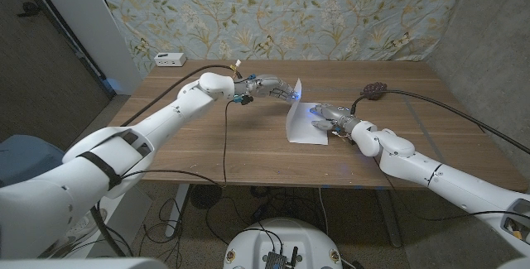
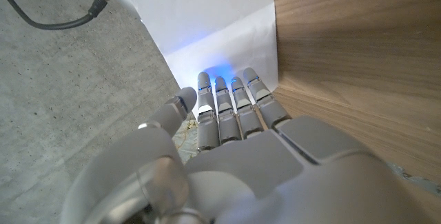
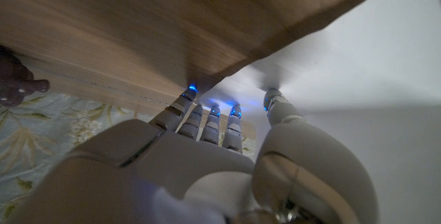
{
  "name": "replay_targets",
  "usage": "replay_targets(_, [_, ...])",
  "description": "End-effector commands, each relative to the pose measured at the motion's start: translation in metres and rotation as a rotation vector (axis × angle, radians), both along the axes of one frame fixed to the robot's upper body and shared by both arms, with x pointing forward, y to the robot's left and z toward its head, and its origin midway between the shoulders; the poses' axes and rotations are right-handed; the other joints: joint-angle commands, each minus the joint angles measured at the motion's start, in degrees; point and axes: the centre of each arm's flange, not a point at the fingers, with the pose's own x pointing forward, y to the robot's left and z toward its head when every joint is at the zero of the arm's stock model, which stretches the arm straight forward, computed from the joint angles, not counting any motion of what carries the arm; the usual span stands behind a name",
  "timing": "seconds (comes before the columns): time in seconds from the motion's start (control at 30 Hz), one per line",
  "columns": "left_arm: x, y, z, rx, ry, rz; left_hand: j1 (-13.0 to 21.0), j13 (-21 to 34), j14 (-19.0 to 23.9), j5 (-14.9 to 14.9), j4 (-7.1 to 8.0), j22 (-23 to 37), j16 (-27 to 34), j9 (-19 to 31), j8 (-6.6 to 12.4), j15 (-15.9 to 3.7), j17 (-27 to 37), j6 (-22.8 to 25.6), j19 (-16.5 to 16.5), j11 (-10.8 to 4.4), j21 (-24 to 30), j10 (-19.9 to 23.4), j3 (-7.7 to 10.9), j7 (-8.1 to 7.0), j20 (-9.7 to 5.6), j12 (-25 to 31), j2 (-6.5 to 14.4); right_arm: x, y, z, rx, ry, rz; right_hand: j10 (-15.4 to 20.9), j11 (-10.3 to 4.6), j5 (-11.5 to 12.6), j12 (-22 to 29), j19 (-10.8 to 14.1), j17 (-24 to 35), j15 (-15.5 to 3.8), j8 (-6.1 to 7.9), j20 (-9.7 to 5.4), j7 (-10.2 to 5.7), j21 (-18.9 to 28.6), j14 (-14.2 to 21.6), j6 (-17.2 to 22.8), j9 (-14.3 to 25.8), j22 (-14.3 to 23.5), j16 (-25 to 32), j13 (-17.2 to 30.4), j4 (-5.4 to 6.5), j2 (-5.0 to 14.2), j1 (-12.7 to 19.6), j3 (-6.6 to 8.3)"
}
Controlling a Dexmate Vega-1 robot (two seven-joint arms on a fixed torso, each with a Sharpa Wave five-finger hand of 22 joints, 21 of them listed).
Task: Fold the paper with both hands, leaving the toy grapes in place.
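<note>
A: Start nearest the robot. What is the right hand point(image 1: 335, 120) doing on the paper point(image 1: 305, 127)?

B: It lies over the paper's right part, fingers stretched toward the raised flap. I judge it is there as an anchor, so the sheet cannot slide on the bench point(image 1: 248, 149) while the other side is turned over. It grips nothing that I can see; in the right wrist view its fingertips point(image 3: 227, 124) reach out close together over the white sheet.

A: And the left hand point(image 1: 277, 88)?

B: It comes in from the paper's left, at the far end of that edge. The left edge stands up off the wood, and the straight, close-set fingers are at the flap. Whether they pinch the flap or only prop it, I cannot tell; the left wrist view shows the fingers point(image 2: 227, 103) pointing at the sheet, nothing closed around it.

A: So the fold is under way?

B: Partly, I'd say: the flap is up but not laid over.

A: The toy grapes point(image 1: 372, 92)?

B: Beyond the paper's far right corner, apart from it and from both hands.
</note>
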Motion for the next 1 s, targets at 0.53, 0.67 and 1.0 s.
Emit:
replay_targets(0.53, [0.006,-0.049,0.004,0.246,-0.105,-0.004,-0.3,0.2,-0.8,0.6,-0.04,0.1,-1.0,0.3,-0.78,-0.2,0.0,-0.1,-1.6,0.06,-0.8,0.0,0.63,-0.25,-0.22,-0.6,0.0,-0.009,-0.012,0.018,0.029,-0.052,0.032,1.0,0.14,-0.1,0.5,1.6,0.2,-2.48,0.23,-0.27,0.0,0.6,1.9,1.1,0.1,0.2,0.8,0.1,0.46,0.26,0.7,-0.61])
replay_targets(0.67, [0.008,-0.054,0.003,0.277,-0.116,-0.002,-0.3,0.2,-1.5,0.5,0.0,0.1,-1.2,0.3,-1.06,-0.19,0.0,-0.4,-2.2,-0.12,-1.1,-0.3,0.39,-0.37,-0.17,-0.8,0.1,-0.009,-0.013,0.02,0.043,-0.042,0.038,1.2,0.43,-0.1,0.5,2.6,0.3,-2.43,0.15,-0.39,0.04,0.9,2.7,1.2,0.1,0.2,1.1,0.1,0.83,0.36,0.4,-0.87])
replay_targets(1.0, [0.009,-0.07,0.002,0.381,-0.179,-0.006,0.0,0.3,-2.7,0.4,-0.16,0.1,-1.3,0.3,-1.72,-0.42,0.1,-1.2,-2.9,-0.33,-1.5,-1.5,-0.07,-0.8,-0.24,-1.6,0.3,-0.008,-0.015,0.019,0.054,-0.028,0.032,1.5,0.7,-0.2,0.5,4.3,0.4,-2.19,0.05,-0.27,0.14,1.4,3.3,1.2,0.1,0.3,1.2,0.1,1.29,0.4,0.2,-1.26])
